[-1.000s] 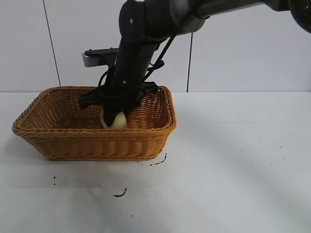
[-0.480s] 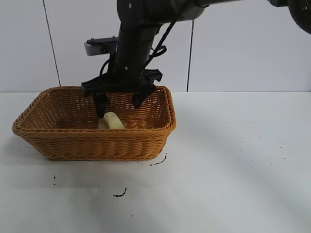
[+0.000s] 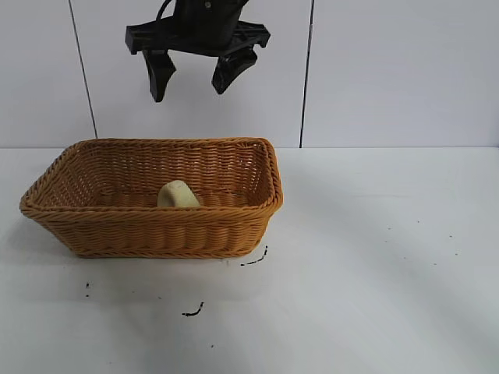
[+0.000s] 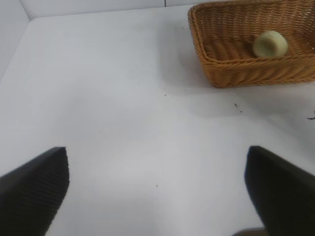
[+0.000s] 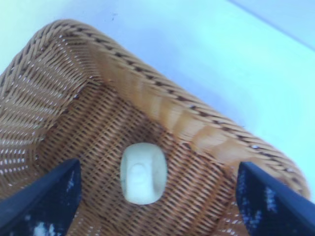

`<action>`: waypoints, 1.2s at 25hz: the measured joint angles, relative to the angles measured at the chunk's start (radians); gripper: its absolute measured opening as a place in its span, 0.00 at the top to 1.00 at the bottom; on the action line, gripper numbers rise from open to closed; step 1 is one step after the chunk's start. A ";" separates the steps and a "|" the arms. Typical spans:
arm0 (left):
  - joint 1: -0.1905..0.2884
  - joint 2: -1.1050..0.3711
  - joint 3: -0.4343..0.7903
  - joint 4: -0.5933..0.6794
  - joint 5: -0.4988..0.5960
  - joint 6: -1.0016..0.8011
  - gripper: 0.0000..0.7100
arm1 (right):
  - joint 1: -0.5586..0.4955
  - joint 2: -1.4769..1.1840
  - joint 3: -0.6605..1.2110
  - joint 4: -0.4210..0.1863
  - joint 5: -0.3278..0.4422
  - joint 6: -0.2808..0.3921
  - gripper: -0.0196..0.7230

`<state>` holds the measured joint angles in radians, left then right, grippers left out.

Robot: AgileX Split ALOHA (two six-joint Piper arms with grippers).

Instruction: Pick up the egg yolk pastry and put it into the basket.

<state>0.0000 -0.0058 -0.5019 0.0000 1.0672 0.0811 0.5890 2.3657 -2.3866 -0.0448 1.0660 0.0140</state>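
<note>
— Wicker, orange-brown: the basket (image 3: 156, 226) sits toward the left end of the white table (image 3: 374, 257), nearer its back edge, where the pale wall panels rise. What else lies around it?

— Little. A few dark specks and short curled marks dot the table in front of the basket, one just off its front right corner (image 3: 255, 259), another nearer the front edge (image 3: 193, 312). Nothing stands between the basket and anything above it. I can read no label or writing anywhere.

— And the egg yolk pastry (image 3: 178, 195)?

— Inside the basket, resting on its woven floor, about midway between the front and back walls and roughly mid-length. It is pale yellow and rounded. From the right wrist view it shows a small raised bump on top, and lies free of the walls.

— Where is the right gripper (image 3: 196, 76)?

— High above the basket, against the wall panels, well apart from the pastry. Its two black fingers (image 3: 159, 74) point down and stand spread wide, with nothing between them. The pastry lies directly beneath the gap.

— The left gripper (image 4: 157, 189)?

— Off over bare table, well away from the basket's end wall. Its two dark fingertips stand far apart and hold nothing.
</note>
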 joint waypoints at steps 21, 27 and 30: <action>0.000 0.000 0.000 0.000 0.000 0.000 0.02 | -0.525 -0.004 0.000 0.090 0.143 0.003 0.15; 0.000 0.000 0.000 0.000 0.000 0.000 0.02 | -0.527 -0.025 0.058 0.099 0.145 0.003 0.15; 0.000 0.000 0.000 0.000 0.000 0.000 0.02 | -0.527 -0.077 0.161 0.100 0.145 0.003 0.15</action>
<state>0.0000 -0.0058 -0.5019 0.0000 1.0672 0.0811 0.0618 2.2886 -2.2260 0.0555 1.2112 0.0172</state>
